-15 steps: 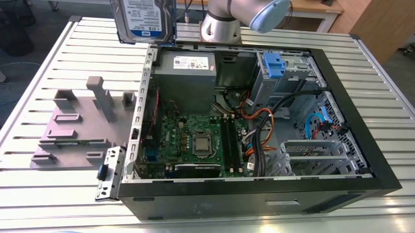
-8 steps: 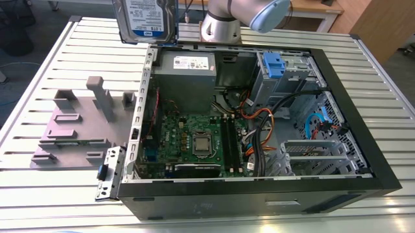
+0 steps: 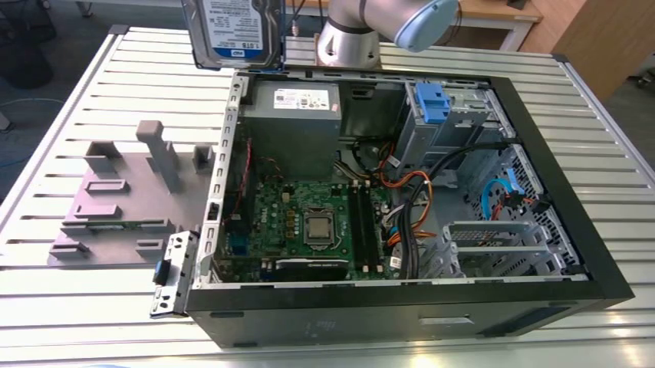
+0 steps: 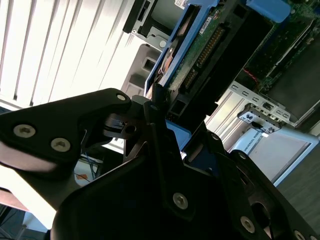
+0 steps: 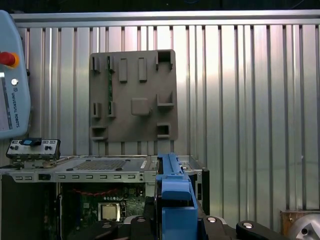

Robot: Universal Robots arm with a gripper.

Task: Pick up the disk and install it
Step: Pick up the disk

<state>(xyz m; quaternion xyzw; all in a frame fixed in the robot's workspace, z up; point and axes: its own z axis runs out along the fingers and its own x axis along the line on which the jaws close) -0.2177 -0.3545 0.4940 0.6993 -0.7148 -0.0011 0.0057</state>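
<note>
Holding: the disk [image 3: 233, 32] is pinched by the gripper [image 5: 172, 225]; as far as can be judged in both wrist views, the jaws are pressed against its two broad faces.
Disk position: it is carried upright in the air, above the far edge of the open computer case [image 3: 409, 314], towards the exterior view's left. Nothing beneath it is touched.
Case: it is laid open on the bench [image 3: 603, 100], with the green circuit board [image 3: 307, 222] and a blue-fronted drive cage [image 3: 430, 103] exposed. The disk is not yet installed.
Fixture: a grey holder plate [image 3: 113, 207] lies on the bench beside the case.
Handling: the disk is judged stiff, fairly heavy for its size, smooth-faced and sensitive to shock. The connector edge [image 4: 210, 45] is best avoided.
Grasp point: the metal body is favoured, with the blue rails [image 5: 172, 175] left free.
</note>
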